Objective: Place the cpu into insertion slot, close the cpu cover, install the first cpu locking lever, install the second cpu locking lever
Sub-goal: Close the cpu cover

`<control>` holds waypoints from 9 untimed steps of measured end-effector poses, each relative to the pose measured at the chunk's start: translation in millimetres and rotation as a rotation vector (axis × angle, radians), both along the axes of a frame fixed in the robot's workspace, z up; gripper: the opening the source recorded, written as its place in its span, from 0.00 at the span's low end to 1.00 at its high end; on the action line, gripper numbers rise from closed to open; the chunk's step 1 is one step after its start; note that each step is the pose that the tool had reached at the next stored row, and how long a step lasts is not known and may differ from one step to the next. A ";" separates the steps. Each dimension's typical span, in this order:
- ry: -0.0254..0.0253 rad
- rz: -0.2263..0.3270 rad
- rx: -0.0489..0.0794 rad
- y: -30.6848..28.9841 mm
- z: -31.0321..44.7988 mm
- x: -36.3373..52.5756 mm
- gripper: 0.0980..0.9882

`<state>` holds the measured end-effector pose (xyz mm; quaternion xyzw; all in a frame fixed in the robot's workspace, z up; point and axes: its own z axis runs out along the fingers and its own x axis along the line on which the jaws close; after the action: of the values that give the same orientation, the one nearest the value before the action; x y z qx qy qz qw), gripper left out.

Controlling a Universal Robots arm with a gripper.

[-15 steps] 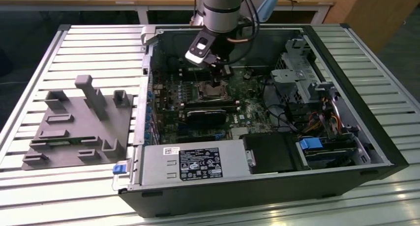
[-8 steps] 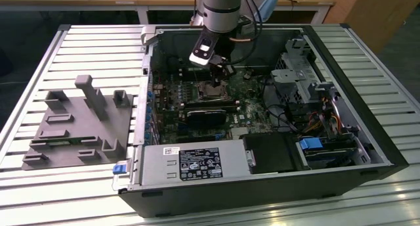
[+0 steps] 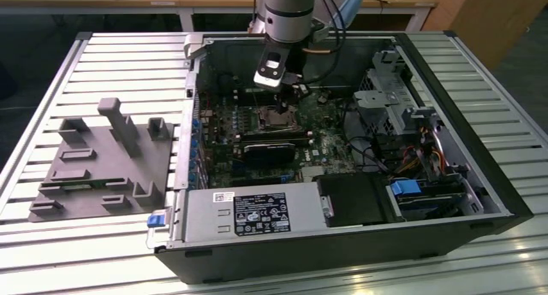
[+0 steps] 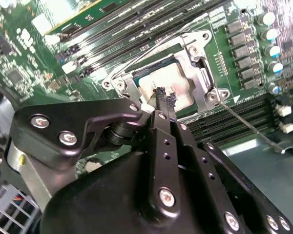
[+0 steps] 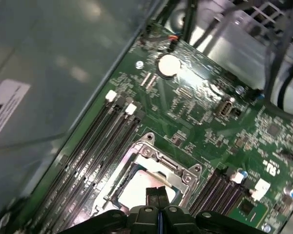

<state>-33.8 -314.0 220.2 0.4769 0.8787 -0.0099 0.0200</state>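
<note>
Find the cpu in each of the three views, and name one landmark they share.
Exterior view: the cpu sits mid-board in the open case, just under the gripper.
Second wrist view: the cpu is the pale square framed by the cover, right at the fingertips.
First wrist view: the cpu is the pale square inside the cover, beside the memory slots.
Shared landmark: the gripper's shut tip, at the cpu in all three.

Overhead light falls unevenly; we note glare streaks on the slatted tabletop [image 3: 479, 263], a dim computer case [image 3: 342, 256] interior in the exterior view, and bright reflections washing out the cpu [image 4: 149, 87] [image 5: 136, 192] in both wrist views.
</note>
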 end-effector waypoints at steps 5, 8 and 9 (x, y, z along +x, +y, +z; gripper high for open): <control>0.0000 0.091 0.000 0.0 0.0 0.0 0.00; 0.0000 0.143 0.000 0.0 0.0 0.0 0.00; 0.0000 0.160 0.000 0.0 0.0 0.0 0.00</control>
<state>-33.8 -314.0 220.2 0.4050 0.9140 -0.0083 0.0207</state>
